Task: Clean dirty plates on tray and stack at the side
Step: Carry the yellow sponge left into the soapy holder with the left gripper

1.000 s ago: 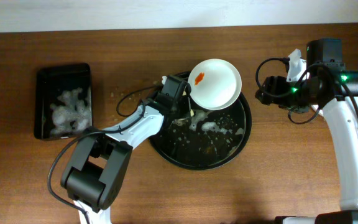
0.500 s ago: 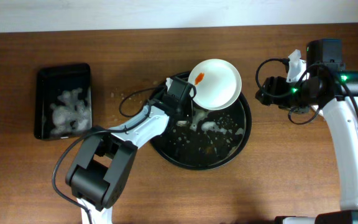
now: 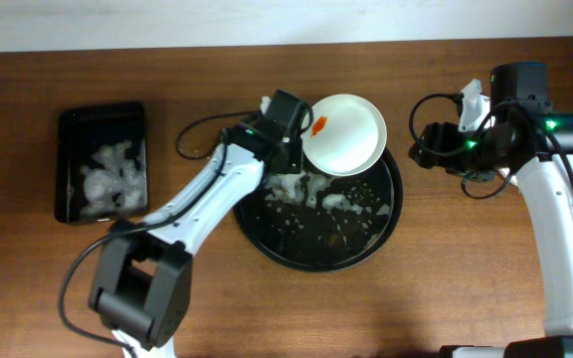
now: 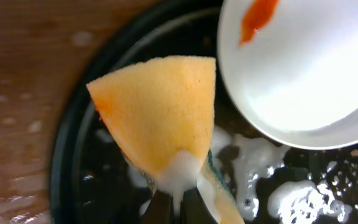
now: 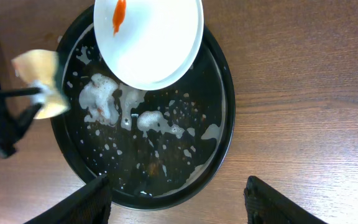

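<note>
one white plate (image 3: 344,134) sits over the far rim of the round black tray (image 3: 306,254), its red smear (image 3: 318,123) at the far-left edge. left gripper (image 4: 178,199) pinches a yellow sponge (image 4: 160,115), wide end just beside that edge. right gripper (image 5: 179,202) hangs spread, right of the tray.

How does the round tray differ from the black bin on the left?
The tray is round; the bin is rectangular. A white plate overlaps the tray's far rim; the bin holds only foam. The tray sits mid-table, the bin toward the left end. Both are black and hold white foam.
</note>
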Controlling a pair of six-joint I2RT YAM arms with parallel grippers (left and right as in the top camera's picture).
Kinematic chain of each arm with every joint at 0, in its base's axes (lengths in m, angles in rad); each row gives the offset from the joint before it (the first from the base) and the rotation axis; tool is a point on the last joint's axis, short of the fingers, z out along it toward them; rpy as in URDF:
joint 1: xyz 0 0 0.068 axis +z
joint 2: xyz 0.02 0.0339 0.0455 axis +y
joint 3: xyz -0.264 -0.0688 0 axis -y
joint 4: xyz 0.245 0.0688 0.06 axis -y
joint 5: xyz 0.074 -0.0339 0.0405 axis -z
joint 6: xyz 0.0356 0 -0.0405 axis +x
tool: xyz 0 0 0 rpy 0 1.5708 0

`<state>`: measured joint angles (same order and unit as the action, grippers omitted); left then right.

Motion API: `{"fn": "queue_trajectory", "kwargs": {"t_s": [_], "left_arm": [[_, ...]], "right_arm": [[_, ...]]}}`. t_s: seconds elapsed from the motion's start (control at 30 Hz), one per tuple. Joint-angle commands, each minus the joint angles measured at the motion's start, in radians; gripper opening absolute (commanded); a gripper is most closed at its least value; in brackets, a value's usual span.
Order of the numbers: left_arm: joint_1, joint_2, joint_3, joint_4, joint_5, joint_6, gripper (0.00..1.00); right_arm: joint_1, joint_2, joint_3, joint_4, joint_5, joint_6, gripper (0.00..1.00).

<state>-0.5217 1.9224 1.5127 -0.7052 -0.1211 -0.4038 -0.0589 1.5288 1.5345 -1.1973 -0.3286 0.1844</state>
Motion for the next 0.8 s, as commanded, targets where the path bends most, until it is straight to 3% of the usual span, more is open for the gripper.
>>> {"fn": "queue_trajectory", "kwargs": {"t_s": [0.0,0.13,0.4,0.5,0.7,0.77], "left_arm": [[0.037,-0.022,0.000,-0.029,-0.016,0.033,0.00],[0.040,-0.021,-0.010,0.002,0.079,0.164,0.00],[0.082,-0.071,-0.026,-0.013,0.042,0.175,0.00],[0.154,-0.158,-0.021,-0.018,0.047,0.189,0.00],[0.413,-0.249,-0.026,-0.087,0.053,0.425,0.00],[0.487,-0.238,-0.047,-0.092,0.053,0.455,0.00]], "right_arm": [[0.000,0.006,0.002,0.000,0.016,0.007,0.69],[0.000,0.006,0.002,0.000,0.016,0.007,0.69],[0.000,0.006,0.002,-0.001,0.016,0.007,0.69],[0.000,0.006,0.002,-0.001,0.016,0.007,0.69],[0.000,0.006,0.002,-0.001,0.016,0.007,0.69],[0.000,0.005,0.002,-0.001,0.016,0.008,0.69]]}}
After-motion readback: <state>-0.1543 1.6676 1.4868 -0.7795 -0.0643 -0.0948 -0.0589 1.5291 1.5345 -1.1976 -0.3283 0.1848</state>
